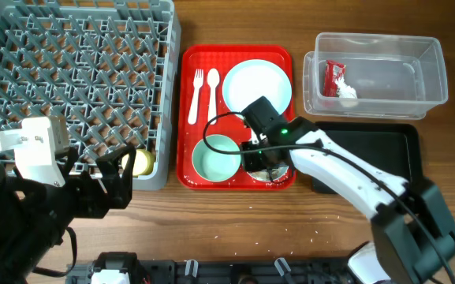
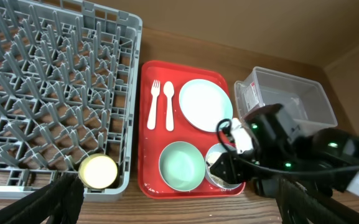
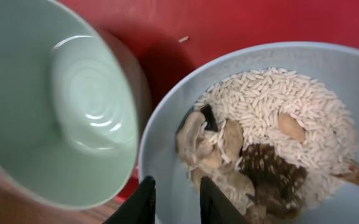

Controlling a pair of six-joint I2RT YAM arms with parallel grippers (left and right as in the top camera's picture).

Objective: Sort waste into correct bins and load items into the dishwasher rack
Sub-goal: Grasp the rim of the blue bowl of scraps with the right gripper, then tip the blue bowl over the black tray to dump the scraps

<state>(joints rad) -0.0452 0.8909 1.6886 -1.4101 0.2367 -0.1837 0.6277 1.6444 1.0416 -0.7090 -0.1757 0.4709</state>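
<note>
i have the right gripper (image 3: 178, 193) down at the near edge of the bowl of leftovers (image 3: 241, 48). its jaws are narrow and set astride the rim, one finger outside the wall and one inside. from the wrist view i can't tell whether the pads are biting yet. the food scraps (image 3: 272, 124), rice with brownish lumps, sit just ahead of the fingers and to their right. the empty bowl (image 3: 55, 106) is close on their left, both on the red serving tray (image 3: 229, 18). as i read it, the step is to lift this bowl and tip it out. i'd close firmly on the rim, raise it straight so it clears the neighbouring bowl, and keep it level until it is over a bin. the black tray (image 1: 369, 138) lies behind the gripper under my forearm, and it looks the likelier place for food. the clear tub (image 1: 432, 71) beyond it already holds the red wrapper (image 1: 334, 75) and the tissue (image 1: 348, 93). the left gripper (image 1: 110, 175) hangs wide open and holds nothing. the yellow-green cup (image 1: 142, 162) is just ahead of it in the near corner of the dishwasher rack (image 1: 168, 47). the wrapper carries white print, too small to read, and i can read no other writing anywhere.
</note>
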